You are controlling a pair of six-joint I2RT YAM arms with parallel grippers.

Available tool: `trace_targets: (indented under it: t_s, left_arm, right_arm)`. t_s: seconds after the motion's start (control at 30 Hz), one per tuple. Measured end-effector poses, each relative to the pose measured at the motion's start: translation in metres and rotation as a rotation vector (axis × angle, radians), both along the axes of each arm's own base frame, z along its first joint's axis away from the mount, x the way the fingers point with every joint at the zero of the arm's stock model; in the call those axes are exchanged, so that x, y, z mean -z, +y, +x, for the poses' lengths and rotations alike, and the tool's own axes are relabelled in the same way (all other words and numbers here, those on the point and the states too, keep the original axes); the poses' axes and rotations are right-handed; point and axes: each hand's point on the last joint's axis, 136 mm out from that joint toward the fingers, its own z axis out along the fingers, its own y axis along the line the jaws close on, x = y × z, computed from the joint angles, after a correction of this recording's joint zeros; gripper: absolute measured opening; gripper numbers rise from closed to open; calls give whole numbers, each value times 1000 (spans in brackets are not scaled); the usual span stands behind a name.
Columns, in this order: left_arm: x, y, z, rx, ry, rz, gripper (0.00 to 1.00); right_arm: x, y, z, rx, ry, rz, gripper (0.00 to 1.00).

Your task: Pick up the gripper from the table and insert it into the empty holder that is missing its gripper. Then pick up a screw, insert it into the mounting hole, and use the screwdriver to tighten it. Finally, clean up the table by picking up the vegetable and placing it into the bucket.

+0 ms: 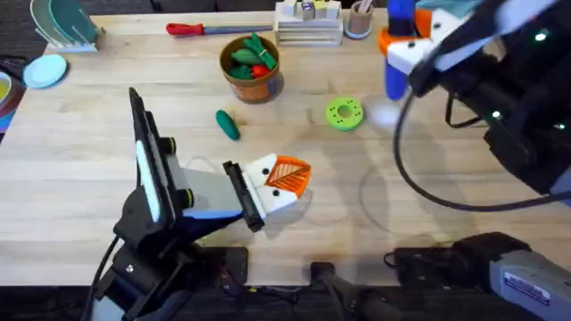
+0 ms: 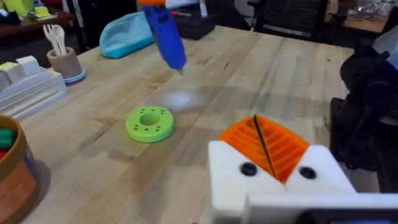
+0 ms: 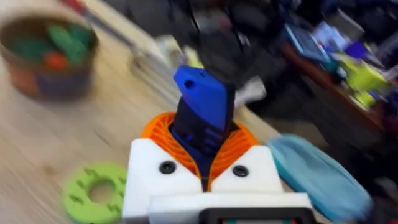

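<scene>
— Screwdriver point(image 1: 399, 45), blue: where? Clamped upright between the orange pads of the right gripper point(image 1: 403, 46), above the far right of the table point(image 1: 89, 223); seen close in the right wrist view point(image 3: 202, 118), squeezed between both pads.

— Bucket point(image 1: 252, 68) contents? Green pieces plus one red piece inside; orange-brown wall, far centre of the table.

— Vegetable point(image 1: 228, 125)? Lying flat on bare wood, near the bucket, outside it.

— Left gripper point(image 1: 284, 181)? Pads pressed together on nothing, low over the table centre.

— Also on the table? Green ring disc point(image 1: 344, 113), red-handled screwdriver point(image 1: 201, 28) at the far edge, beige cup point(image 1: 359, 20).
</scene>
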Motion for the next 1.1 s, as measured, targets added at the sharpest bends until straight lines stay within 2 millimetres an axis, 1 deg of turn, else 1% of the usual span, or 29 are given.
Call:
trace_targets:
  t_s: [0.1, 0.2, 0.27, 0.33, 0.47, 0.57, 0.7, 0.9, 1.0, 1.03, 1.07, 1.1]
  left_arm:
    - [0, 0, 0, 0, 0, 0, 5]
    - [0, 0, 0, 0, 0, 0, 5]
    - [0, 0, 0, 0, 0, 0, 5]
    - [0, 0, 0, 0, 0, 0, 5]
    - [0, 0, 0, 0, 0, 0, 5]
    - [0, 0, 0, 0, 0, 0, 5]
    - [0, 0, 0, 0, 0, 0, 5]
    - [0, 0, 0, 0, 0, 0, 5]
    - [0, 0, 0, 0, 0, 0, 5]
    - [0, 0, 0, 0, 0, 0, 5]
    - [0, 0, 0, 0, 0, 0, 5]
    - [0, 0, 0, 0, 0, 0, 5]
  right_arm:
    - [29, -26, 1, 104, 61, -204, 22]
    - [48, -47, 0, 169, 99, -398, 22]
    - [61, -58, 2, 187, 120, -522, 22]
    - [74, -64, 4, 183, 147, -621, 22]
    - [109, -70, 7, 139, 223, -764, 22]
    - [134, -71, 7, 105, 286, -824, 22]
    - [162, -73, 5, 59, 353, -885, 22]
    - [192, -76, 3, 10, 415, -963, 22]
    - [192, -76, 6, 12, 414, -972, 23]
    - [192, -76, 7, 15, 415, -968, 103]
    - [192, -76, 7, 15, 414, -967, 252]
    - [191, -75, 8, 12, 408, -965, 378]
